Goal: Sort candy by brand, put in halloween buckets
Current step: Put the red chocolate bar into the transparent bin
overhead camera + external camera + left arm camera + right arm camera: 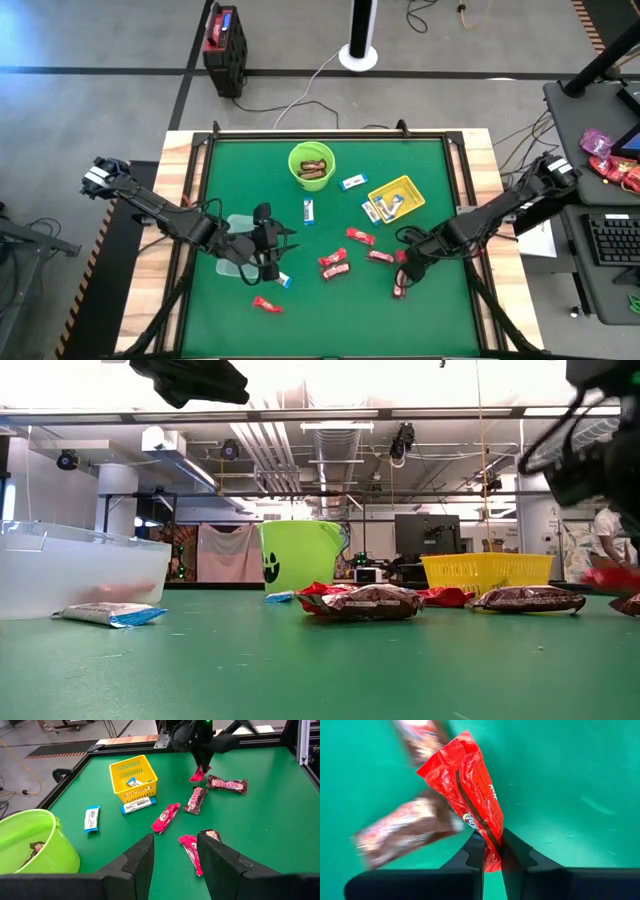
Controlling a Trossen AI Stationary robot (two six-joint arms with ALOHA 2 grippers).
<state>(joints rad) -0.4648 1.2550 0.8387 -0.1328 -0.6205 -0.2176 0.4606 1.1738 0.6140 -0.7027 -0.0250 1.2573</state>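
My right gripper (491, 851) is pinched tight on a bright red wrapped candy bar (470, 790), holding it by one end w/ the rest sticking out past my fingertips, lifted just above the green table (420, 310), near its front-right part. Two dark brown wrapped bars (405, 827) lie on the felt right below it.

My left gripper (174, 855) hangs over the table's left-front area, fingers spread apart w/ nothing between them. A clear rectangular plastic tub (238, 232) sits under that arm; a blue-and-white wrapped bar (284, 281) and a 2nd red bar (266, 304) lie near it.

Round lime-green bucket (311, 165) stands at back centre w/ brown bars inside. Shallow square yellow basket (397, 198) is to its right, holding blue-and-white bars; one more leans just beside it. Other red and brown bars (335, 263) are scattered mid-table, between the two grippers.
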